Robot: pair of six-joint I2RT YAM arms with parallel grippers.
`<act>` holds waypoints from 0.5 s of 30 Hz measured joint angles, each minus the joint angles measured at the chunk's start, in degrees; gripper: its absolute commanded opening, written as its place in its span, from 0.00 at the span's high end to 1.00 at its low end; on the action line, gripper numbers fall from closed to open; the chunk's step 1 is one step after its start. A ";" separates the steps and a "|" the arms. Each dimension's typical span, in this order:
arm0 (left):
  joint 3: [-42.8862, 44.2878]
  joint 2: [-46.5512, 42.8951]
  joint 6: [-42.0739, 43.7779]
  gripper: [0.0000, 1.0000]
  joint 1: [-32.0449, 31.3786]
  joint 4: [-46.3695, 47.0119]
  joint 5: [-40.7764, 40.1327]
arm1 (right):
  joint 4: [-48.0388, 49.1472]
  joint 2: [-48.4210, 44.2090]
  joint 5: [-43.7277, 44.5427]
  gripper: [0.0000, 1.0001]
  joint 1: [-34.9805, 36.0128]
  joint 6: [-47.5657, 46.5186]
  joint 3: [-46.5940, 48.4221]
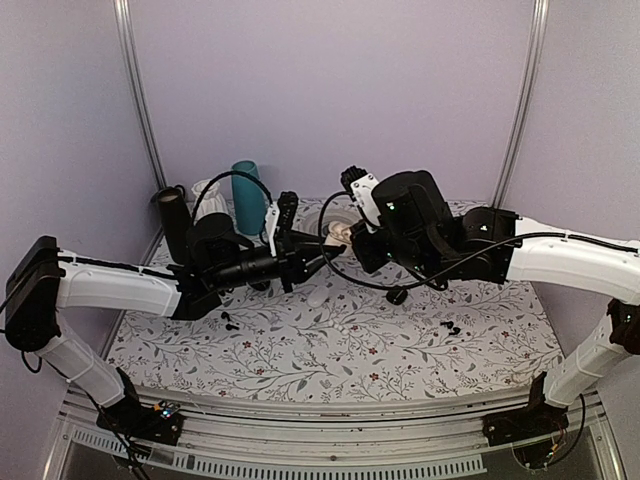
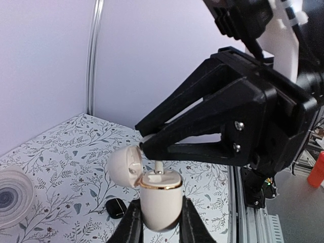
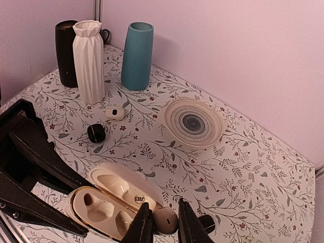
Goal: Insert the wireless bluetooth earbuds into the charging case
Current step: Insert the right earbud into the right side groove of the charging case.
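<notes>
The left hand [image 2: 159, 215] clamps the open charging case [image 2: 161, 195] — lifted off the worktop [image 3: 243, 167]. The right hand [image 3: 163, 216] pinches 1 white earbud [image 2: 158, 166] — right at the case's open top.

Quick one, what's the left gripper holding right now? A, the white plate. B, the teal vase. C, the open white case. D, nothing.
C: the left wrist view shows the left gripper clamped on the open case, while the right gripper pinches an earbud.
</notes>
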 measured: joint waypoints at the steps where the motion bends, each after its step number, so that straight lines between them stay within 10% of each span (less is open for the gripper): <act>1: 0.00 0.02 -0.17 1.00 0.07 0.04 0.02 | 0.11 0.00 -0.02 0.82 0.04 -0.17 0.00; 15: -0.96 1.05 -3.13 1.00 0.63 2.16 0.44 | 0.50 1.36 0.79 0.82 0.61 -1.07 0.13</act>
